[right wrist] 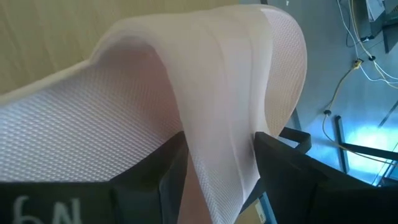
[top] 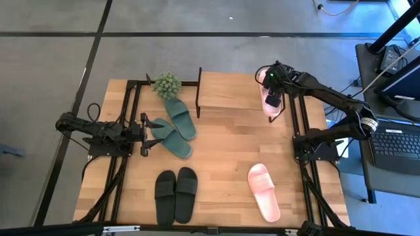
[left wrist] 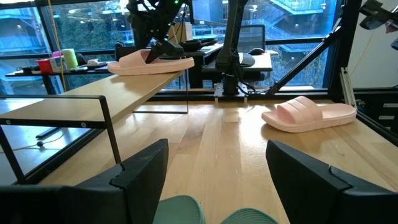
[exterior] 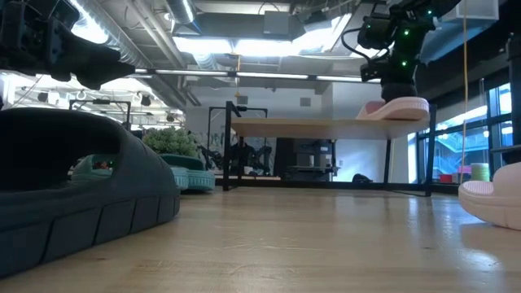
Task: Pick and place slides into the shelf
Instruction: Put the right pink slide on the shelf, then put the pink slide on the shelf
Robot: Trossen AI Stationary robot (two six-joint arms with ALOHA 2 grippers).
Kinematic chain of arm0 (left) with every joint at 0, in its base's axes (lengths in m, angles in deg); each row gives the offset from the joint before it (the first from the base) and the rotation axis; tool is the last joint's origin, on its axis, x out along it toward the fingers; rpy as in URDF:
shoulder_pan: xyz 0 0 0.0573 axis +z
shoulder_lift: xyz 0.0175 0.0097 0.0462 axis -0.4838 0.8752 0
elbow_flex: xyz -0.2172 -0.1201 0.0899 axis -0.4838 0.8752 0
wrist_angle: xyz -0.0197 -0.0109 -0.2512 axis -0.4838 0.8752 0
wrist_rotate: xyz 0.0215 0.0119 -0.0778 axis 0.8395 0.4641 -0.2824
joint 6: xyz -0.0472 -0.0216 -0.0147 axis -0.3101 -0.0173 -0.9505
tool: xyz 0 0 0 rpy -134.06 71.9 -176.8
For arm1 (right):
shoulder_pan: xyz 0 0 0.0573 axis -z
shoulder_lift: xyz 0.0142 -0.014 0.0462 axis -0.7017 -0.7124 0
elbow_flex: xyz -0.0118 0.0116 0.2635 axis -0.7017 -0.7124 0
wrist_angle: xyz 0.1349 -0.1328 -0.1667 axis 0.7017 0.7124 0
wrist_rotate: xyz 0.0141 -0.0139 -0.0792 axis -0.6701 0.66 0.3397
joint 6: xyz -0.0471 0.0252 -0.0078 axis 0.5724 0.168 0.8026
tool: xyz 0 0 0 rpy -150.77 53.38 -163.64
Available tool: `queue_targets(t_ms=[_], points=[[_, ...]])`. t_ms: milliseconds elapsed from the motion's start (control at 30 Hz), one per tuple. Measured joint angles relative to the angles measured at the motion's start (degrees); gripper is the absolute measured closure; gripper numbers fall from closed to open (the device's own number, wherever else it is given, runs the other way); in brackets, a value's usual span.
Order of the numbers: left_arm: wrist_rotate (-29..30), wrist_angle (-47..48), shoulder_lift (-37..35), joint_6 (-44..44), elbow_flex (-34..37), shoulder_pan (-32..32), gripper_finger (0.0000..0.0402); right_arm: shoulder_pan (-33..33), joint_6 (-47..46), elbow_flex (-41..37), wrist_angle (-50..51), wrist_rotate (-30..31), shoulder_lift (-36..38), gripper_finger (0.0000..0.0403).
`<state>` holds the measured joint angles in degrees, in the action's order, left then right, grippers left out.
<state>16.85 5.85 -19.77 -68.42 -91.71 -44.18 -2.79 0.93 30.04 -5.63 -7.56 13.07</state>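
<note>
A light pink slide (top: 271, 98) lies on the right end of the shelf's top plank (top: 226, 92). My right gripper (top: 272, 93) is shut on its strap. The other pink slide (top: 264, 191) lies sole down on the table at the near right. Two dark green slides (top: 174, 131) lie left of the shelf, and two black slides (top: 176, 195) lie side by side at the near edge. My left gripper (top: 145, 131) is open, level, just left of the green slides, whose ends (left wrist: 180, 211) show between its fingers. It touches nothing. My right gripper pinches the pink slide's wide strap (right wrist: 217, 143) between its two fingers (right wrist: 163, 171), one at each edge of the strap. It comes from above, pointing down. The slide's sole (exterior: 396, 109) rests roughly level on the shelf's top plank.
A small green potted plant (top: 167, 84) stands at the shelf's left end, by the green slides. The shelf's black metal side frames (top: 199, 92) stand up at both ends. Bare tabletop (top: 223, 157) lies between the shelf and the near slides.
</note>
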Motion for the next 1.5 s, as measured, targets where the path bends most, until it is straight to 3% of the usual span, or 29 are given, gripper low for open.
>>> queue_targets(t_ms=[400,867,1200,1300,1500], points=[[0.0,0.0,0.0,0.0,0.0,0.0,0.0138,0.0,0.0,0.0,0.7,-0.8,4.7,0.0217],[0.0,0.0,0.0,0.0,0.0,0.0,0.0138,-0.1,-3.0,-0.1,7.3,-7.6,10.1,0.0217],[0.0,0.0,0.0,0.0,0.0,0.0,0.0138,-6.3,-8.1,-0.1,10.0,-8.3,17.7,0.0217],[0.0,0.0,0.0,0.0,0.0,0.0,0.0138,-10.4,-11.2,-0.1,10.8,-12.0,20.3,0.0217],[0.0,0.0,0.0,0.1,0.0,0.0,0.0138,-21.3,-18.0,-0.1,10.8,-25.7,22.6,0.0217]])
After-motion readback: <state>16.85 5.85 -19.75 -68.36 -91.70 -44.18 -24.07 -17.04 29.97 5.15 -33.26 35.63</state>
